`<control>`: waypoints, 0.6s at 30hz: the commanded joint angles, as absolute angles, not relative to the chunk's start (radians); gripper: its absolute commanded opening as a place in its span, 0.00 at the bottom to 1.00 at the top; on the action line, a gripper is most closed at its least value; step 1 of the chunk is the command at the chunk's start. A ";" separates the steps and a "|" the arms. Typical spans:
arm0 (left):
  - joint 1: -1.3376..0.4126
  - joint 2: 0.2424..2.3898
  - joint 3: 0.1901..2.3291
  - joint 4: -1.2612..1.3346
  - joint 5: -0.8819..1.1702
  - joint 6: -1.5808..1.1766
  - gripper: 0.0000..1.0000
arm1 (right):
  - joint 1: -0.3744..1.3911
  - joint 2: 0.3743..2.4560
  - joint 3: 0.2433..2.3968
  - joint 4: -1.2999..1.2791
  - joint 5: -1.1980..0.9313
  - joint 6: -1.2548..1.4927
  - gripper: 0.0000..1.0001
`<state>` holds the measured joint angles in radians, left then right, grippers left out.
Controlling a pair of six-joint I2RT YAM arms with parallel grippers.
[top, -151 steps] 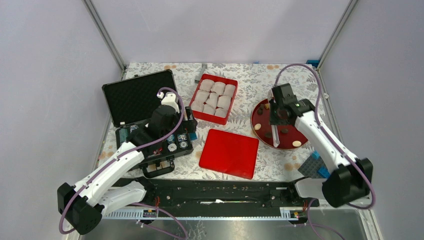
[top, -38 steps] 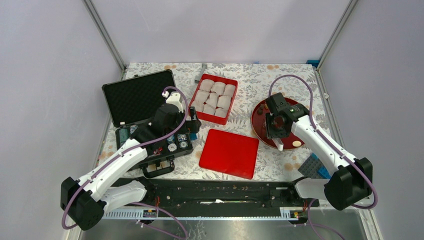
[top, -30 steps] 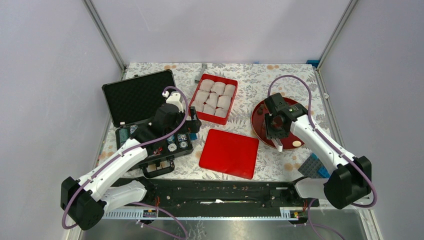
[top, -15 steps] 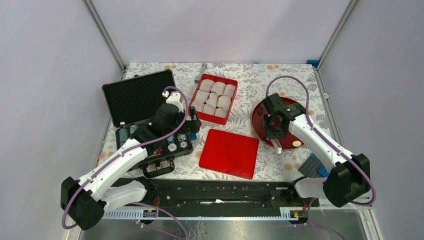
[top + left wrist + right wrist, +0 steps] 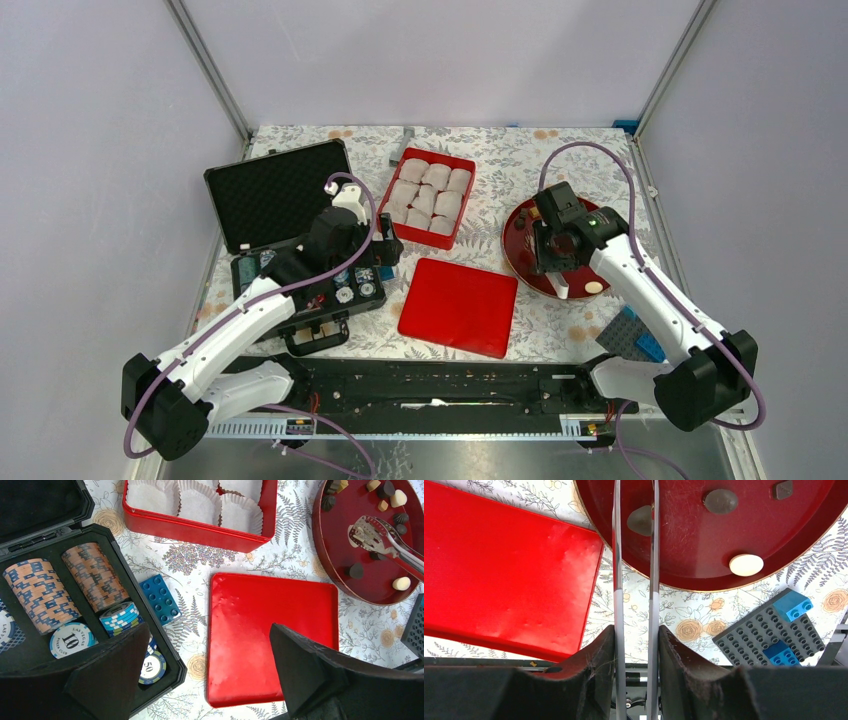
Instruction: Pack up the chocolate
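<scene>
Nearest, the right pincer (image 5: 636,632) is clenched on the two arms of the tongs (image 5: 617,580), squeezing them partway together. The lumps look too small for its broad fingers, which is probably why it uses the tool. The tongs reach over the near rim of the plate (image 5: 694,545), where the chocolate (image 5: 720,501) lies scattered in dark, mid-brown and pale pieces, some of them bunched together. One dark lump shows between the arms, short of the tips, and I cannot tell whether the tips grip anything. Left of the plate, the lid (image 5: 458,305) lies flat on the surface (image 5: 200,560), set aside so the tin can be reached. The left pincer (image 5: 208,629) hangs released, jaws wide and holding nothing, above the right side of the case (image 5: 35,500) of chips (image 5: 95,575), likely parked clear of the right arm's path. Farthest, the tin (image 5: 200,530) stands open beyond the lid, filled with white cups (image 5: 200,502). None visibly holds chocolate, so the packing seems barely begun.
</scene>
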<state>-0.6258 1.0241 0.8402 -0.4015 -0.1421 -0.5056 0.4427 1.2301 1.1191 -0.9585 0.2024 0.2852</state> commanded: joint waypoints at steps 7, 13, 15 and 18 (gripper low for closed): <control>-0.623 1.023 0.855 -0.350 -0.153 -0.507 0.99 | 0.454 1.170 1.207 -1.008 0.148 0.293 0.26; -0.622 1.039 0.902 -0.368 -0.201 -0.503 0.99 | 0.491 1.146 1.255 -1.040 0.072 0.310 0.26; -0.621 1.050 0.930 -0.385 -0.225 -0.501 0.99 | 0.517 1.144 1.260 -1.044 0.054 0.325 0.26; -0.620 1.067 0.977 -0.408 -0.253 -0.496 0.99 | 0.558 1.144 1.261 -1.045 0.051 0.339 0.26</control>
